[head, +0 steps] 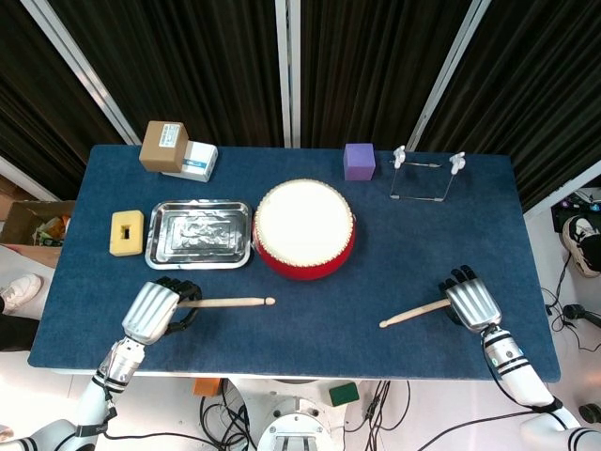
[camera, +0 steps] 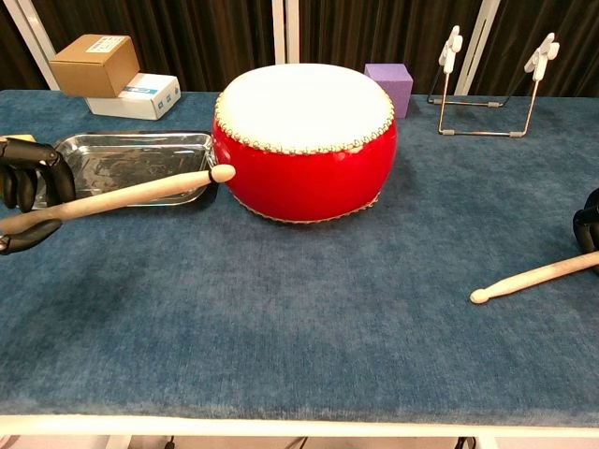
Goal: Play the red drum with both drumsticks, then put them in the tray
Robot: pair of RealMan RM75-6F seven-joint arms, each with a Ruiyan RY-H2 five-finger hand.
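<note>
The red drum (head: pixel 303 228) (camera: pixel 304 140) with its white skin stands mid-table. Just left of it lies the metal tray (head: pixel 199 234) (camera: pixel 131 154). My left hand (head: pixel 155 310) (camera: pixel 28 192) grips one drumstick (head: pixel 230 303) (camera: pixel 122 195) by the butt. That stick is held off the table, and its tip points right, close to the drum's left side. My right hand (head: pixel 470 303) (camera: pixel 590 224) is curled over the butt of the other drumstick (head: pixel 415 313) (camera: pixel 538 277), whose tip rests on the cloth. In the chest view this hand is mostly cut off by the frame edge.
A yellow sponge block (head: pixel 127 232) lies left of the tray. A brown box (head: pixel 163 146) sits on a white box (head: pixel 195 162) at the back left. At the back right are a purple cube (head: pixel 359 161) and a wire stand (head: pixel 427 174).
</note>
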